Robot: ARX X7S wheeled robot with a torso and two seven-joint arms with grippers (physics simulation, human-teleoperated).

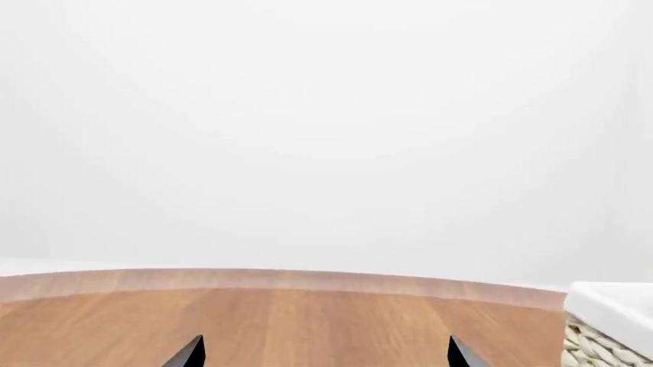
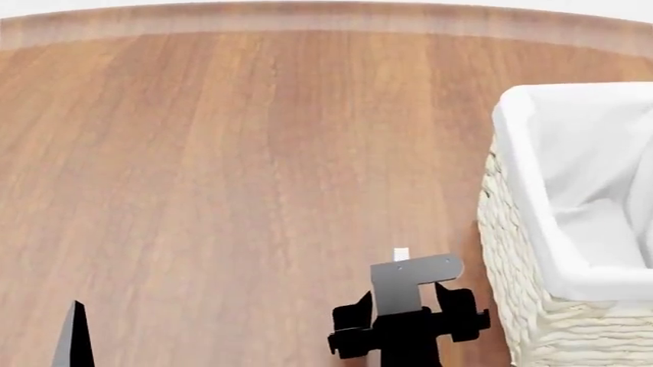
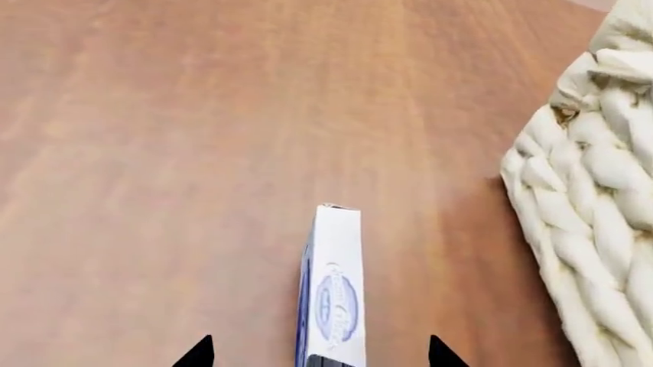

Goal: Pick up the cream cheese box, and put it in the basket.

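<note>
Head view: R gripper (image 2: 404, 325) low over the wooden table (image 2: 235, 168), just beside the near-left corner of the wicker basket (image 2: 510, 290). Small white sliver of the cream cheese box (image 2: 400, 254) pokes out past the gripper's grey bracket; rest of the box hidden by the arm.

R wrist view: box (image 3: 335, 294) on its thin edge, between the two dark fingertips (image 3: 196, 353), long axis pointing away from cam. White face w/ blue oval logo visible, blue along one side. Tips stand well clear of the box on both sides, so R jaws apart, no grip on the carton. Can't tell if the box rests on the table or sits slightly above it. Basket's woven wall (image 3: 592, 199) close by, not touching the box.

L gripper (image 1: 324, 353): in L wrist view only two dark tips show, wide apart, nothing between them, over the table's near-left part. Corner of the basket (image 1: 612, 313) at frame edge. In head view, only one L finger (image 2: 73, 336) at the lower corner.

Basket lining: white cloth folded over rim (image 2: 531, 199); nothing seen inside the visible part.
</note>
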